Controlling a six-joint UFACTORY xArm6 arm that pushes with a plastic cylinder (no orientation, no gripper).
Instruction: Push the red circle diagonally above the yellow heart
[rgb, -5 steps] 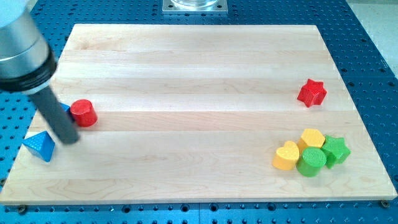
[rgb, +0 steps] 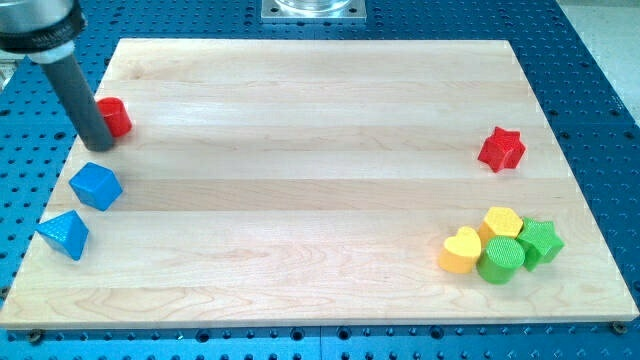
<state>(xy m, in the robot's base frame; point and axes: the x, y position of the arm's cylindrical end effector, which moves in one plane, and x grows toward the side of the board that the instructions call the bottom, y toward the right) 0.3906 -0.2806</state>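
The red circle (rgb: 117, 116) lies near the board's left edge, in the upper left of the view. My tip (rgb: 100, 145) touches its lower left side, and the rod hides part of it. The yellow heart (rgb: 461, 250) lies far off at the lower right, at the left end of a tight cluster of blocks.
A second yellow block (rgb: 502, 221), a green circle (rgb: 500, 261) and a green star (rgb: 541, 242) crowd against the yellow heart. A red star (rgb: 501, 149) sits at the right. A blue cube (rgb: 96, 186) and a blue triangle (rgb: 64, 235) lie at the lower left below my tip.
My tip has moved up the view along the left side. The red circle has shifted up and a little left with it. The blue cube, hidden behind the rod before, now shows.
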